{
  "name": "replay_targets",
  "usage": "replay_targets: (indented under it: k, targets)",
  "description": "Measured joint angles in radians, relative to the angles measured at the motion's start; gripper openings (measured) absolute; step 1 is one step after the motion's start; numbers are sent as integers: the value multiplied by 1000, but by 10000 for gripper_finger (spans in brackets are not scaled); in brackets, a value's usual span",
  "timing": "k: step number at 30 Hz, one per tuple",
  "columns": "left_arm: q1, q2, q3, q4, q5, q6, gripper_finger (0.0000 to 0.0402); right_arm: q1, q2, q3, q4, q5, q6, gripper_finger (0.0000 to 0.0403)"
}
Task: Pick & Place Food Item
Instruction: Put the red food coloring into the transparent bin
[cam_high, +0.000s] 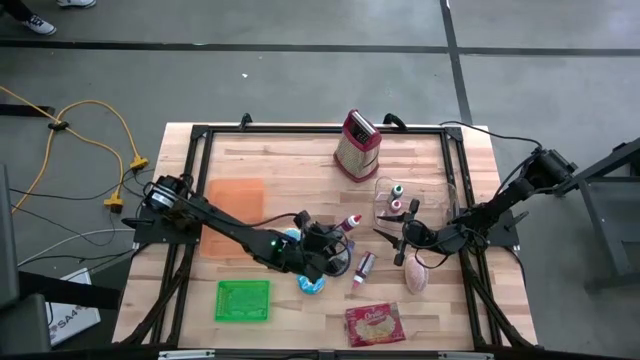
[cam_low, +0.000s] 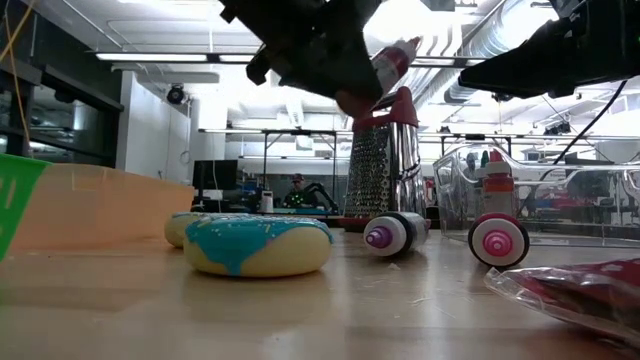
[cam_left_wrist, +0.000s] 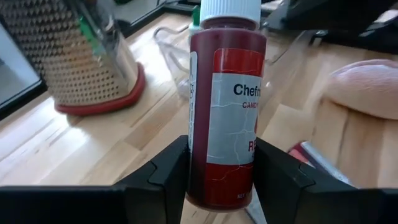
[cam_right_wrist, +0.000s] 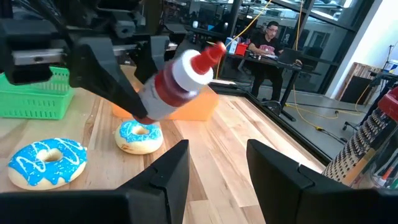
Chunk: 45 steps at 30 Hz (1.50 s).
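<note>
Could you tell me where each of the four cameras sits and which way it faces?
High view: above the table, looking straight down; both arms show.
Low view: at tabletop height, facing the room; donut in front, arms overhead.
Left wrist view: on the left arm, looking past the left gripper, shut on the red bottle, toward the grater.
Right wrist view: on the right arm, past the open right gripper, facing the left arm.
All four views share the red bottle.

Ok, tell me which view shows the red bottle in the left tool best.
The left wrist view: the red bottle fills it, label readable, clamped in the left tool. The right wrist view shows it whole but tilted, the low view only part of it, the high view a small speck.
</note>
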Motion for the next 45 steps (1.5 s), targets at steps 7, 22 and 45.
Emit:
replay_targets:
  k: [7, 22, 45]
  targets:
    - [-33, 0, 0, 127, 11, 127, 148, 0, 0, 0, 0, 0, 0, 149]
    - [-49, -1, 0, 245, 46, 229, 148, 0, 0, 0, 0, -1, 0, 149]
    - [-52, -1, 0, 245, 127, 225, 148, 101, -2, -1, -126, -130, 182, 149]
